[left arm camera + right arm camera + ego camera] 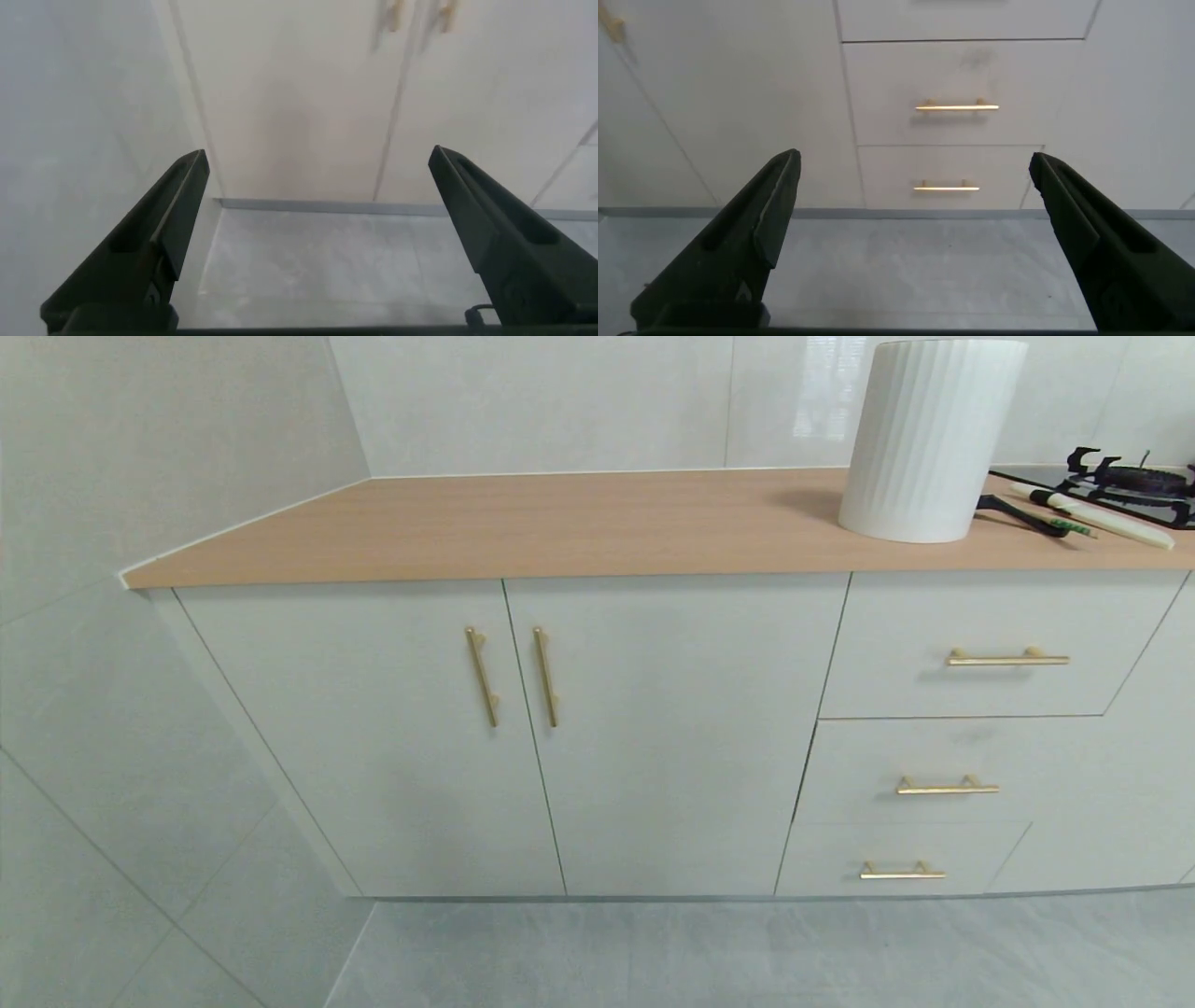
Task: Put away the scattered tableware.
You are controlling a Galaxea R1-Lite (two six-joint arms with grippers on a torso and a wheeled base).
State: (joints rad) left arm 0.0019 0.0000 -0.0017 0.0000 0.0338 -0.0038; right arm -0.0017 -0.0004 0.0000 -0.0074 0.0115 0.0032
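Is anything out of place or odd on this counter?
Yes. A few utensils lie loose on the countertop, between the white ribbed container and the stove. Nothing looks spilled or damaged.

No readable text, labels, numbers, signs: none on white ribbed container, utensils, cabinet fronts.

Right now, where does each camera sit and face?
Head view: on the head, facing down at the countertop, white holder and cabinet.
Left wrist view: on that wrist, facing the double doors and floor past the open left gripper.
Right wrist view: on that wrist, facing the lower drawers past the open right gripper.
Shared: head and right wrist views both show those drawers.
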